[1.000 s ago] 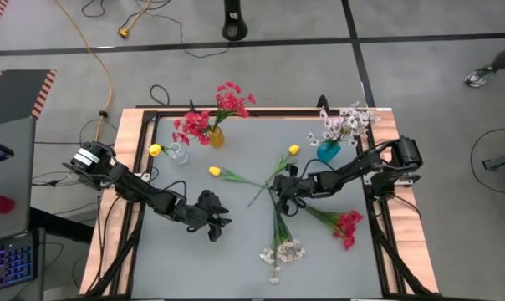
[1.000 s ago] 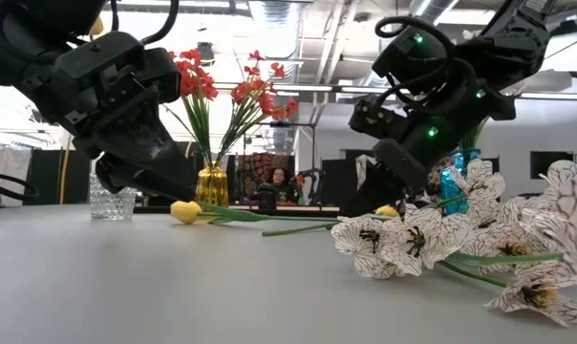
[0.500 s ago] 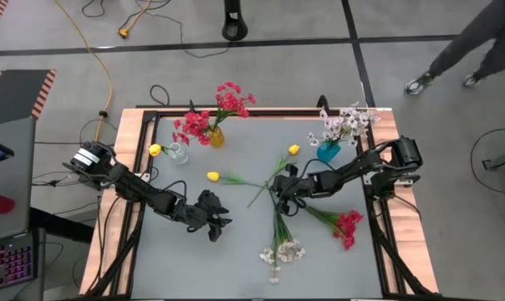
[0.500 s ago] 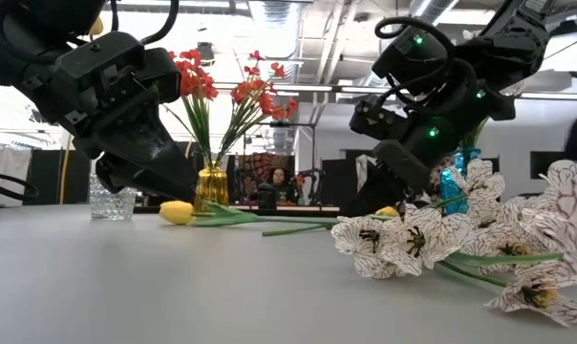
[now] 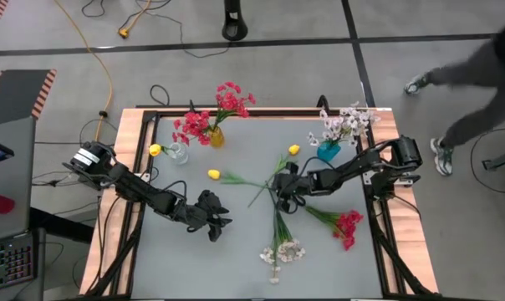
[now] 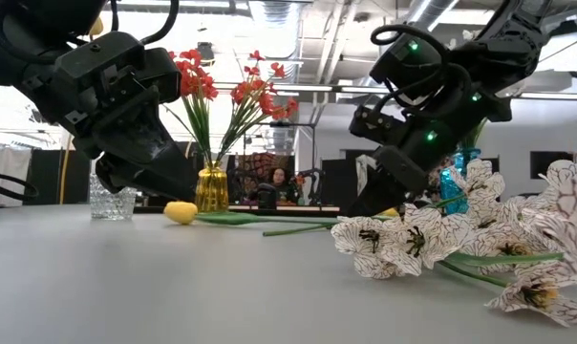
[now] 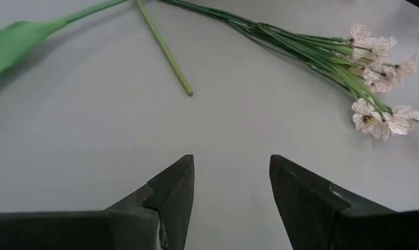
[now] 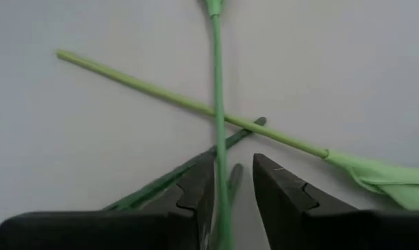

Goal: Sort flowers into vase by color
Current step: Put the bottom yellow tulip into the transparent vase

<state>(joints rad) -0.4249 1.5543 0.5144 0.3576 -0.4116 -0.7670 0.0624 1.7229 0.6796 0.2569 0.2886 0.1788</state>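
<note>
A yellow tulip [image 5: 213, 174] lies on the table with its stem [image 8: 217, 83] running right, into my right gripper [image 5: 279, 191]. That gripper is low over the spot where several stems cross, its fingers narrowly open on either side of the stem. A second yellow tulip [image 5: 293, 150] lies with its stem [image 8: 161, 94] crossing under the first. The white spray [image 5: 283, 251] and the red spray [image 5: 347, 226] lie toward the near edge. My left gripper [image 5: 218, 224] is open and touches nothing, left of the white spray [image 7: 376, 104]. My right gripper straddles the first yellow tulip's stem near its cut end [image 8: 222, 173], fingers lying along it and coming from the table's right, slanting down. The stem lies against the inner side of one finger [image 8: 199, 187]; the gap is wider than the stem. The tulip rests on the table.
Three vases stand along the far edge: a clear glass [image 5: 177, 154] with a yellow flower, a gold vase [image 5: 216, 137] with red flowers, and a blue vase [image 5: 328, 151] with white flowers. A person walks on the floor beyond the table's right side [image 5: 478, 75].
The first yellow tulip's bud slid a little toward the table's left and near edges, then partway back, while its stem stayed between my right gripper's fingers. A person walked into view on the floor at the far right.
</note>
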